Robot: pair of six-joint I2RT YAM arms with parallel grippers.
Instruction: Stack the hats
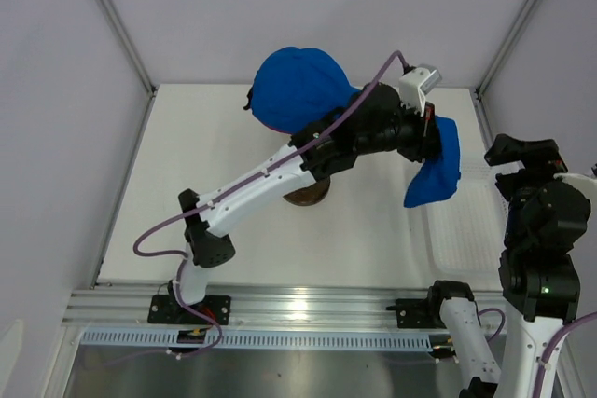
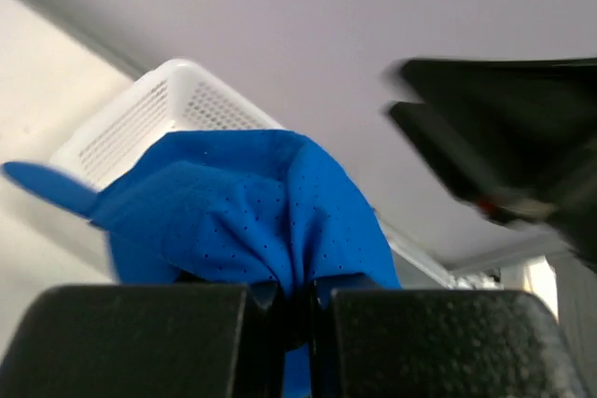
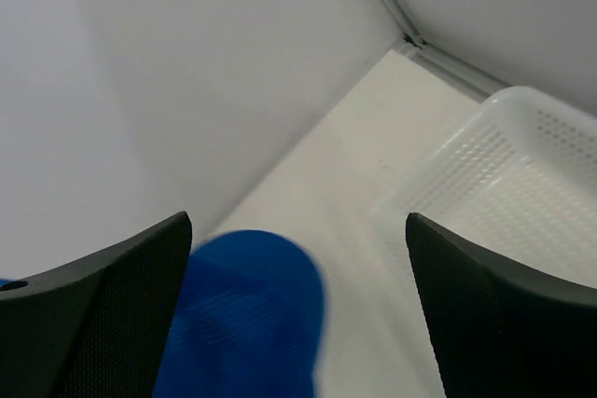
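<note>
Our left hand [image 2: 294, 303] is clenched on a royal blue soft fabric cap [image 2: 252, 216], dangling over the pale desk [image 1: 224, 221] at its right side. The other raised blue cap [image 1: 298, 89] lies to its left. Our right hand [image 3: 298, 314], nearby, is released and empty.

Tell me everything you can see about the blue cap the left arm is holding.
A royal blue cap of soft fabric dotted with tiny holes, crumpled and hanging limp over the right of the table, its brim sticking out sideways. The left gripper is shut on a bunched fold of it; nothing else visibly touches it. A white basket lies behind it.
</note>
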